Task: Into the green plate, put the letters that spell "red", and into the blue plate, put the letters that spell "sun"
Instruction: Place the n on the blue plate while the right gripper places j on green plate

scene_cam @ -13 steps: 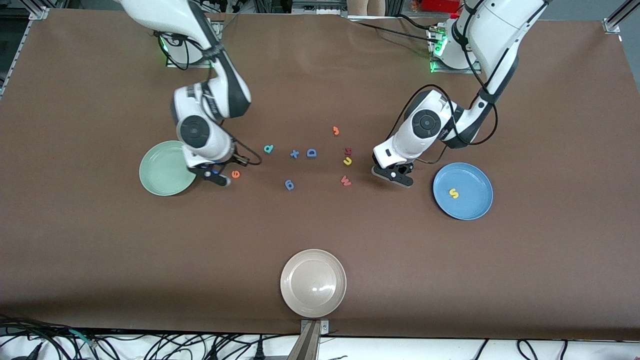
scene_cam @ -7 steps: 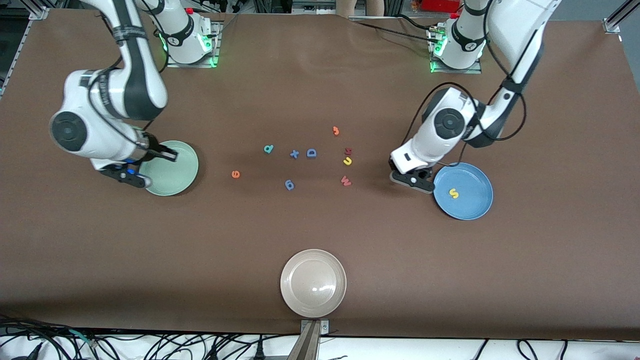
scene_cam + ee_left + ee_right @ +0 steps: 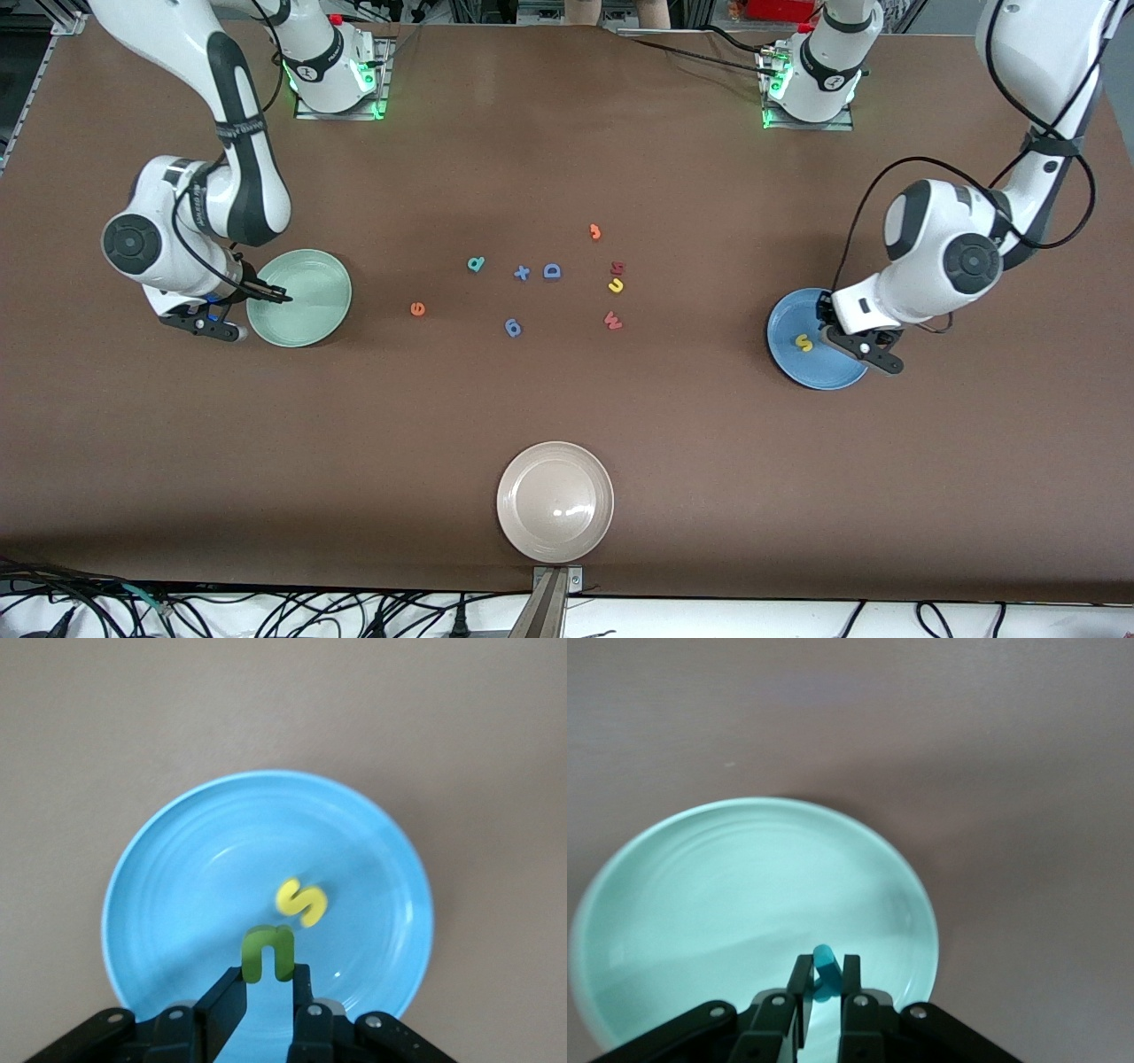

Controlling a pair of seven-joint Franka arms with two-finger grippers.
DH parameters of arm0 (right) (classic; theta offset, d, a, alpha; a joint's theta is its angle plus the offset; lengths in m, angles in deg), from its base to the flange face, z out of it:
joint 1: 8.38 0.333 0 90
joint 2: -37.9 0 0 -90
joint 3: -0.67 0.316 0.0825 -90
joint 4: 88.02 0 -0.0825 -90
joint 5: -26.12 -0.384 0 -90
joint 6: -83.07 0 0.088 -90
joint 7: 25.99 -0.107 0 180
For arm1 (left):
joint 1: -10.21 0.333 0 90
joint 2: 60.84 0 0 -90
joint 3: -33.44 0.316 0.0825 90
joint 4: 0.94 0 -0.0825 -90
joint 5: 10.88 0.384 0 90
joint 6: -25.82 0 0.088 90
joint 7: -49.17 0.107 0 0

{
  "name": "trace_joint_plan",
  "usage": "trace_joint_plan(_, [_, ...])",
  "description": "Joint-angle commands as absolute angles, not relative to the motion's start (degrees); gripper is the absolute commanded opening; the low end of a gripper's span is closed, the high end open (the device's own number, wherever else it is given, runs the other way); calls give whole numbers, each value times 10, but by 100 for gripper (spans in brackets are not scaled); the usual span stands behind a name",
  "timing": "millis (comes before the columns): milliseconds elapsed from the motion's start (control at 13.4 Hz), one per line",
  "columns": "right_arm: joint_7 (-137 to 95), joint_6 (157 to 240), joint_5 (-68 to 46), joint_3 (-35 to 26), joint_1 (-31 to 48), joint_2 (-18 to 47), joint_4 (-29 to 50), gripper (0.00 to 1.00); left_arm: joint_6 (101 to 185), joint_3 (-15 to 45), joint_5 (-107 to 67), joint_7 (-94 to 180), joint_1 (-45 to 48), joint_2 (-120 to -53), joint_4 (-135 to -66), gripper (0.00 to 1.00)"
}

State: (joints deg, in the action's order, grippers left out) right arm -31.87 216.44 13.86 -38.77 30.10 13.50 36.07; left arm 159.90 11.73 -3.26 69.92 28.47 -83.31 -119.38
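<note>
The left gripper (image 3: 268, 985) pinched the dark green letter (image 3: 268, 952) over the blue plate (image 3: 177, 868), beside the yellow "s" (image 3: 301, 901). The right gripper (image 3: 824, 979) clamped a teal letter (image 3: 825, 970) over the green plate (image 3: 744, 886).

Left gripper (image 3: 266, 992) hangs over the blue plate (image 3: 797, 368), fingers pinching a dark green letter (image 3: 268, 952); right gripper (image 3: 824, 992) hovers at the green plate (image 3: 310, 301) rim, clamping a teal letter (image 3: 825, 967).
</note>
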Motion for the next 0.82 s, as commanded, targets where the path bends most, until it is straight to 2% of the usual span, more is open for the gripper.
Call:
trace_joint_plan(0, [-272,2186,72,-383,294,106,364,0,1591,109,-45,716,285,-836,-1192,100])
trace_joint_plan(149, [-230,2186,14,-380,294,91,359,1,1591,107,-45,714,283,-834,-1192,100])
trace_joint_plan(224, [-227,2185,10,-380,294,90,358,34,1590,104,-45,714,282,-832,-1192,100])
trace_joint_plan(298, [-227,2184,9,-380,294,91,354,72,1589,89,-45,713,282,-831,-1192,100])
trace_joint_plan(373, [-227,2180,9,-381,294,94,351,89,1589,74,-51,714,285,-832,-1192,100])
trace_joint_plan(447, [-226,2178,9,-383,295,99,348,98,1589,65,-89,712,279,-833,-1190,100])
trace_joint_plan(596, [-231,2146,9,-384,296,117,328,98,1589,49,-136,680,258,-834,-1192,100])
trace_joint_plan(746, [-253,2063,10,-385,297,123,282,97,1590,48,-134,599,206,-834,-1192,100])
